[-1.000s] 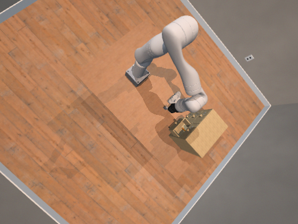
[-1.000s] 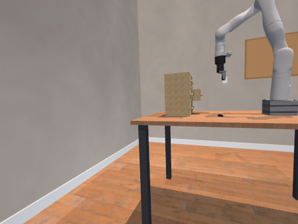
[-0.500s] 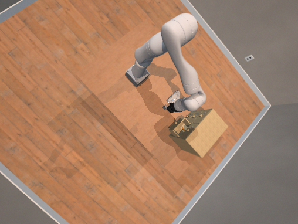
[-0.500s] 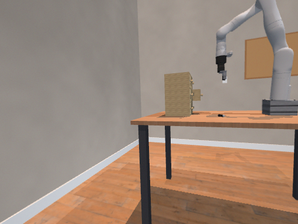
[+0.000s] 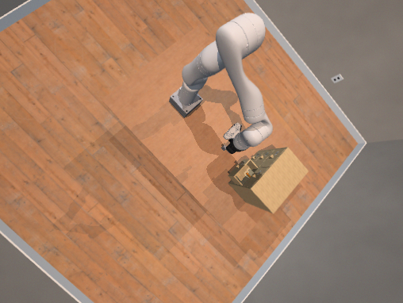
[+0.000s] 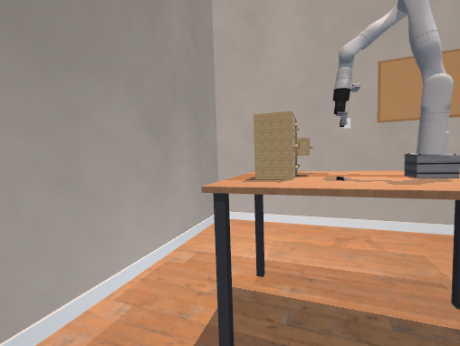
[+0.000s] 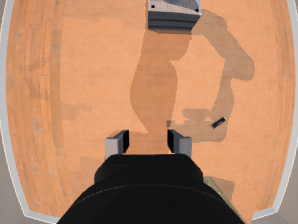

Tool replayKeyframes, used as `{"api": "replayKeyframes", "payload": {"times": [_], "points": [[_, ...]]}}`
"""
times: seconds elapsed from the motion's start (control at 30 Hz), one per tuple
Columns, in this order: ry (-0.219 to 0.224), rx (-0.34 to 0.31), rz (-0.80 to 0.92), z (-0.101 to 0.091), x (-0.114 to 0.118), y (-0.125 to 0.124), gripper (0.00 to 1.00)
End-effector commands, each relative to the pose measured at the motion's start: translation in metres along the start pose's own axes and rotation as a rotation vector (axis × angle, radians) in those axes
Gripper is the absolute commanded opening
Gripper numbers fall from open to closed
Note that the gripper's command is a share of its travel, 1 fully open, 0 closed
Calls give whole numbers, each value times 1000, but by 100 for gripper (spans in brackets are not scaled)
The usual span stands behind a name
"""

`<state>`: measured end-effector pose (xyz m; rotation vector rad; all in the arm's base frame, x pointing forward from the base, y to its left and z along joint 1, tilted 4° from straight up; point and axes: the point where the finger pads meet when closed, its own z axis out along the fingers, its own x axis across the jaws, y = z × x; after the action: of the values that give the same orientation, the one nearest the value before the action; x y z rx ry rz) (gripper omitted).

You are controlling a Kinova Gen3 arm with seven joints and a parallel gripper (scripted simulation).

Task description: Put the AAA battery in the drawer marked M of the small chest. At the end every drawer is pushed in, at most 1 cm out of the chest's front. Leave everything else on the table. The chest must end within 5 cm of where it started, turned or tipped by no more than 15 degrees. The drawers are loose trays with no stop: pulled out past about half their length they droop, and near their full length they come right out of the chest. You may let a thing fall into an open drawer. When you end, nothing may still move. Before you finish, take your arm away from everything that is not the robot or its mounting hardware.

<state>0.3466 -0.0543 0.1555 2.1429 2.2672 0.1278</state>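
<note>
arm reaches from its base [image 5: 185,113] [image 6: 431,171] [image 7: 171,23], upper middle of the top view, up and over toward the chest; wrist bent down. gripper [image 5: 224,147] [image 6: 342,125] [image 7: 148,137] points downward, well above the tabletop [image 5: 166,159] [image 6: 272,190] [image 7: 100,100], fingers spread wide, nothing between them. in the exterior view it hangs right of the chest, higher than the pulled-out drawer.

aaa battery: small dark cylinder [image 6: 341,178] [image 7: 219,122] lying on the tabletop, right of centre in the wrist view, right of and beyond the fingertips, in the arm's shadow; lower right of centre in the exterior view, below the gripper. can't be made out in the top view, arm and wrist parts are over that area. label on it unreadable.

drawer letters too small to read, can't tell which is m. chest's front mostly edge-on in the exterior view; only a corner of the chest at the lower right of the wrist view, rest cut off or behind the black gripper body. upper arm cut off at the top of the exterior view.

small wooden chest [image 5: 279,180] [image 6: 273,147] [image 7: 222,193] upright, right of centre in the top view. one drawer [image 5: 239,174] [image 6: 303,147] juts out at mid height, small orange thing [image 5: 248,174] seen in or at it, can't tell what. it stands out between chest front and the space under the gripper.
</note>
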Motion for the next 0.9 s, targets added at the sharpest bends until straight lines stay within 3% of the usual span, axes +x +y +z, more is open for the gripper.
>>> {"api": "replayKeyframes", "payload": {"times": [0.0,0.87], "points": [[-2,-16,4,1,-1,-3,100],[-3,-402,4,53,0,26,100]]}}
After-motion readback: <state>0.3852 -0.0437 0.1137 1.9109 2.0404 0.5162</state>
